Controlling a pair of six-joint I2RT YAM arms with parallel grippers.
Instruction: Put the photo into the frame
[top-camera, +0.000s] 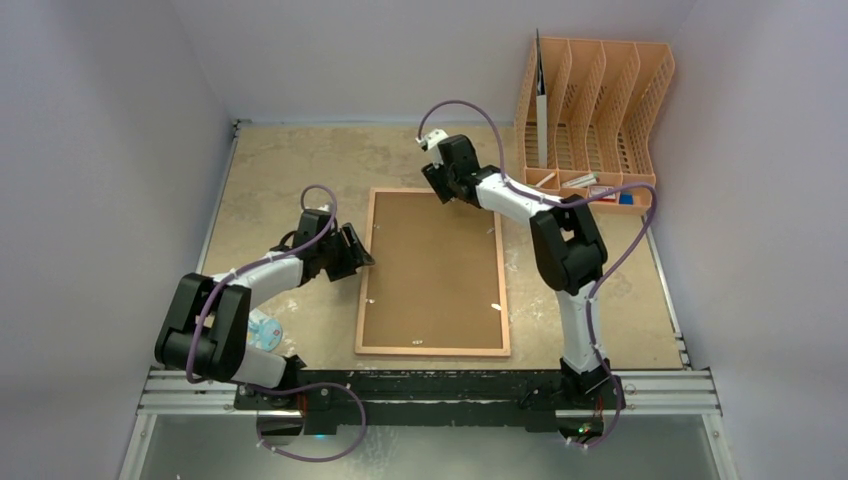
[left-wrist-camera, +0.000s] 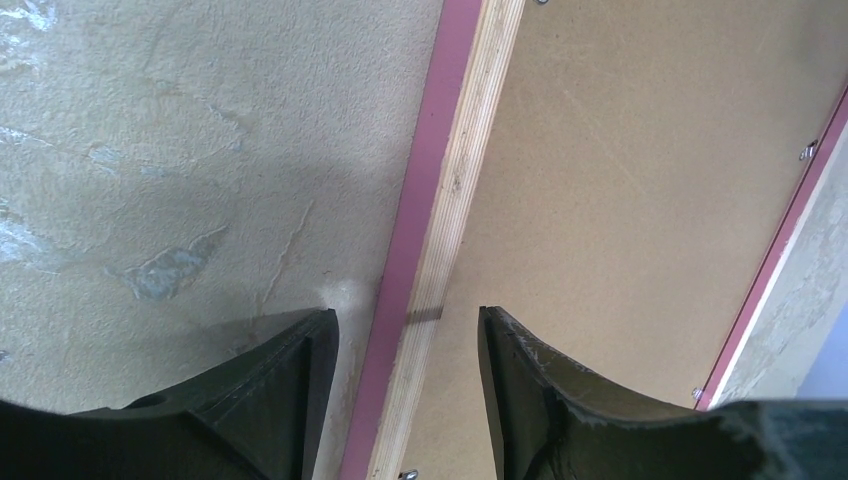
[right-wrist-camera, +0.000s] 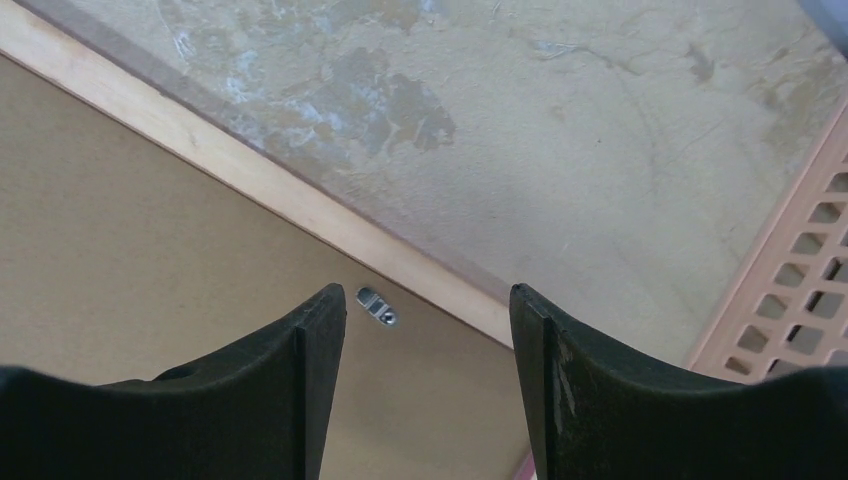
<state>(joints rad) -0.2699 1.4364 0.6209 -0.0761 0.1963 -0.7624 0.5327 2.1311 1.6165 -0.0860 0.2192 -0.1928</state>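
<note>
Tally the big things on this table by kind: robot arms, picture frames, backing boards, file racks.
Robot arms: 2 (left arm, right arm)
Picture frames: 1 (frame, lying back side up)
Backing boards: 1 (backing board, in the frame)
File racks: 1 (orange file rack)
Total: 5

An orange plastic file rack (top-camera: 595, 110) is standing in the far right corner of a mottled beige table (top-camera: 280, 160). A flat dark-and-grey sheet (top-camera: 541, 100) is standing upright in its leftmost slot, and small white and blue items (top-camera: 610, 195) are lying in its front tray. A brown hardboard sheet (top-camera: 435, 270) is lying flat mid-table, with small metal clips (right-wrist-camera: 376, 305) sitting along its edges. A pale blue-and-white object (top-camera: 266, 332) is resting near the table's near left side, partly hidden.
</note>
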